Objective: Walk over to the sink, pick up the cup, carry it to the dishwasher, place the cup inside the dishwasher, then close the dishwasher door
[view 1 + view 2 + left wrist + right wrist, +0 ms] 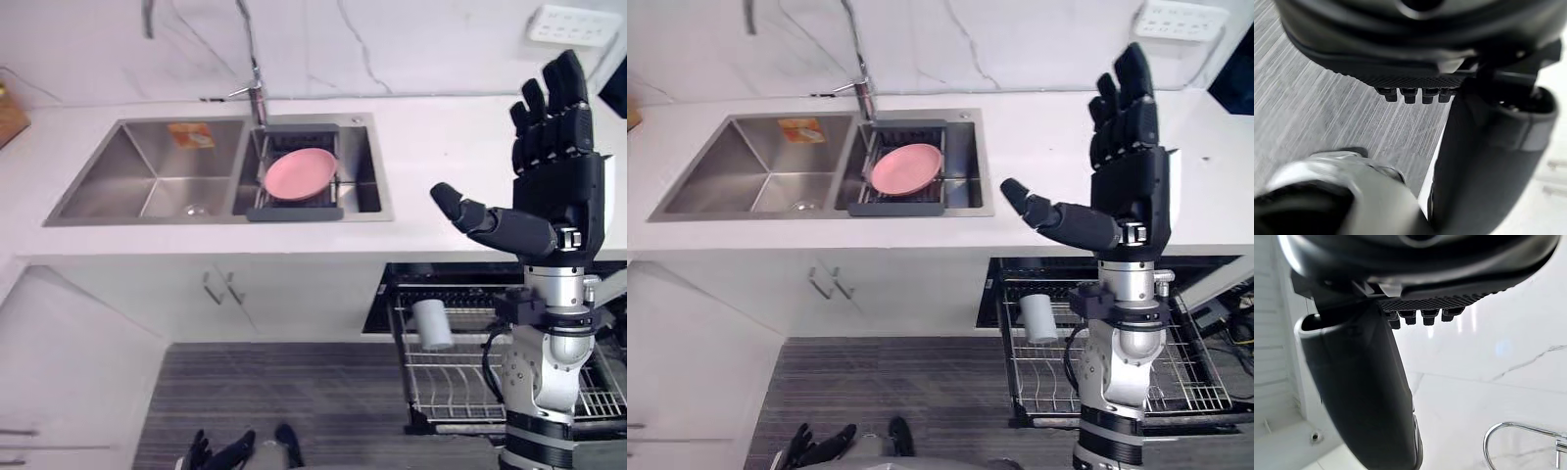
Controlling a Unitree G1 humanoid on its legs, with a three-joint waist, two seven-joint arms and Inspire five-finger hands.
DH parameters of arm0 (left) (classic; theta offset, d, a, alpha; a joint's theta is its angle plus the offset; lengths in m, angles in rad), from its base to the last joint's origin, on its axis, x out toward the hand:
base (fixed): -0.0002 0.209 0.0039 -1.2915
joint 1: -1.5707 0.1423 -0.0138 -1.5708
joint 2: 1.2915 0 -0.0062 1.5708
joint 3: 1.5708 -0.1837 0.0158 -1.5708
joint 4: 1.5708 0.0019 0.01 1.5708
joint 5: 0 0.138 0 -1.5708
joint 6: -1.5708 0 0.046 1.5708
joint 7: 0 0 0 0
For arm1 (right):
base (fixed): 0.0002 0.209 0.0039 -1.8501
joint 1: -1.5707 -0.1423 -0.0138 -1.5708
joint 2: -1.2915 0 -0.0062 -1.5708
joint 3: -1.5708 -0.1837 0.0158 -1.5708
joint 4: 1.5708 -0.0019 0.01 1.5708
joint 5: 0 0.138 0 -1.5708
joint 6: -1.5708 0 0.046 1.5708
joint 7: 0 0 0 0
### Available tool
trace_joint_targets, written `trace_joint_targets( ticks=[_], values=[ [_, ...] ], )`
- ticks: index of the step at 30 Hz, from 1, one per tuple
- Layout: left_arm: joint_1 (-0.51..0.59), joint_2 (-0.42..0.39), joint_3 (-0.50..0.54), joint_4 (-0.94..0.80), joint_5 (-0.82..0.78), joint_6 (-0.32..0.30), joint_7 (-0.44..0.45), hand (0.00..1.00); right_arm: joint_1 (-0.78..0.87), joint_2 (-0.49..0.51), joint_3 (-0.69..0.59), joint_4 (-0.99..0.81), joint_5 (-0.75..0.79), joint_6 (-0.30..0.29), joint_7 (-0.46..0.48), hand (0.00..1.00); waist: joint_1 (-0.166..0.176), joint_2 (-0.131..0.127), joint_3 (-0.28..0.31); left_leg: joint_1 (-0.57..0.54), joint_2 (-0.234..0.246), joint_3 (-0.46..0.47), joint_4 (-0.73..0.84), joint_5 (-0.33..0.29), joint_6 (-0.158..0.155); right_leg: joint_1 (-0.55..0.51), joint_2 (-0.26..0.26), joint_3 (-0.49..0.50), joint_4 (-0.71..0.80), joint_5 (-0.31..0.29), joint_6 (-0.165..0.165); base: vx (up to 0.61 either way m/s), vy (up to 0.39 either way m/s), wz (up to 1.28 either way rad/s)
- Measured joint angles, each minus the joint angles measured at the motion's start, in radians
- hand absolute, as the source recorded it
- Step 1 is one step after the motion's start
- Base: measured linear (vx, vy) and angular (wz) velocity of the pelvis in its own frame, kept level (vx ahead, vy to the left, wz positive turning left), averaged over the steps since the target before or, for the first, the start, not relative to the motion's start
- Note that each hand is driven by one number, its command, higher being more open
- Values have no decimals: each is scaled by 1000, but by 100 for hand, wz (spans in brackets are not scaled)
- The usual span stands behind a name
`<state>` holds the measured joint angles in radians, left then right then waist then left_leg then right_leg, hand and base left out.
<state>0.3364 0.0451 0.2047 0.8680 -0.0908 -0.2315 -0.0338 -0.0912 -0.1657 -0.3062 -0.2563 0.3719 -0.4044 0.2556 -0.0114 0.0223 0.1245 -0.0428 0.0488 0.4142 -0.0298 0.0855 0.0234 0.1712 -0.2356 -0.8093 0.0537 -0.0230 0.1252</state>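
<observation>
A white cup (431,325) lies on its side at the left end of the pulled-out wire dishwasher rack (460,384), below the counter. My right hand (554,162) is raised well above the rack, in front of the counter. It is open and holds nothing, with straight fingers pointing up and the thumb (1361,391) sticking out toward the sink. My left hand (223,452) hangs low near the floor, fingers relaxed and empty.
A double steel sink (147,176) is set in the white counter (431,157). In its right basin a pink plate (300,172) lies in a dark drain basket, below the faucet (257,93). White cabinet doors (225,294) stand under the sink, above grey floor (294,392).
</observation>
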Motion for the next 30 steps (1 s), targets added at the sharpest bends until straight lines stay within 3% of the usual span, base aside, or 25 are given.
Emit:
trace_joint_targets(
  ticks=[1, 2, 3, 4, 5, 6, 7, 8, 9, 11, 17, 20, 21, 26, 30],
  values=[
    [-12, 13, -19, 6, 42, 12, 5, 100, -1, 8, 3, 0, -8, -7, -34, 100, -6, 3, 4, 16, -19, -24, -64, 29, 8, -1, -8, -17, 19, 0, 0, -99, 114, 55],
    [-28, 19, -26, 10, 55, 30, 12, 100, 1, 17, 7, 0, -28, -14, -85, 100, -2, 4, 11, 17, -25, -45, -64, 25, 14, -10, -17, 33, 63, -7, -20, -115, 143, 56],
    [-30, 24, -40, 9, 59, 39, 18, 100, 5, 21, 7, 0, -47, -16, -111, 100, -3, 4, 11, 18, -30, -63, -64, 23, 22, -28, -29, 109, 116, -31, -76, -75, 135, 84],
    [-49, 32, -59, 17, 93, 57, 28, 100, 31, 23, 0, -10, -75, -26, -171, 100, -25, 5, 13, 18, -39, -121, -63, 25, 36, -72, -34, 308, 240, -37, -132, -46, 117, 136],
    [-73, 50, -75, 38, 131, 67, 31, 100, 66, 30, -5, -42, -110, -28, -228, 100, -51, 11, 17, 16, -37, -190, -64, 30, 43, -85, 9, 484, 274, -86, -134, -26, 80, 227],
    [-109, 80, -106, 78, 164, 88, 31, 100, 119, 50, -30, -107, -136, -30, -270, 100, -84, -3, 19, 14, -50, -267, -64, 37, 41, -63, 86, 638, 251, -134, -89, 11, -3, 205],
    [-114, 92, -119, 87, 161, 100, 32, 100, 129, 58, -41, -135, -139, -31, -276, 100, -87, -18, 15, 14, -60, -279, -64, 40, 37, -62, 104, 670, 236, -135, -84, 34, -67, 153],
    [-116, 101, -117, 78, 140, 117, 23, 100, 126, 60, -51, -175, -134, -31, -277, 100, -72, -40, 12, 20, -85, -280, -64, 42, 35, -75, 104, 669, 212, -130, -94, 61, -77, 45],
    [-120, 97, -116, 79, 122, 142, 21, 100, 102, 45, -54, -200, -129, -40, -256, 100, -49, -40, -1, 25, -97, -276, -64, 41, 34, -67, 90, 656, 200, -140, -94, 59, -64, 6],
    [-122, 100, -125, 77, 147, 124, 26, 100, 61, 37, -53, -196, -128, -55, -224, 100, -46, -42, 1, 22, -99, -243, -64, 47, 26, -66, 89, 701, 161, -139, -94, 30, -30, -42],
    [-124, 112, -144, 95, 86, 142, 24, 100, 68, 25, -94, -186, -58, -17, -216, 100, -86, -41, -1, 23, -87, -196, -65, 49, 23, -53, 96, 744, 83, -135, -93, -27, -81, -39],
    [-124, 113, -141, 110, 69, 135, 24, 100, 95, 24, -123, -187, -59, -6, -244, 100, -88, -42, -5, 21, -69, -184, -65, 59, 10, -53, 111, 756, 58, -143, -84, -55, -120, -20],
    [-98, 114, -142, 121, 70, 130, 28, 100, 140, 19, -119, -153, -130, 52, -321, 100, -87, -50, -79, -3, -11, -182, -66, 86, -23, -70, 161, 765, 30, -118, -73, -32, -77, -6],
    [-98, 114, -142, 121, 70, 130, 27, 100, 140, 19, -119, -153, -130, 52, -320, 100, -88, -50, -79, -3, -10, -180, -66, 85, -23, -70, 161, 772, 29, -118, -74, 0, 0, -1],
    [-97, 115, -131, 126, 43, 136, -1, 100, 140, 17, -119, -153, -130, 62, -251, 100, -89, -51, -80, 3, -5, -164, -66, 84, -23, -71, 164, 789, 27, -112, -74, 3, -3, -12]
  ],
)
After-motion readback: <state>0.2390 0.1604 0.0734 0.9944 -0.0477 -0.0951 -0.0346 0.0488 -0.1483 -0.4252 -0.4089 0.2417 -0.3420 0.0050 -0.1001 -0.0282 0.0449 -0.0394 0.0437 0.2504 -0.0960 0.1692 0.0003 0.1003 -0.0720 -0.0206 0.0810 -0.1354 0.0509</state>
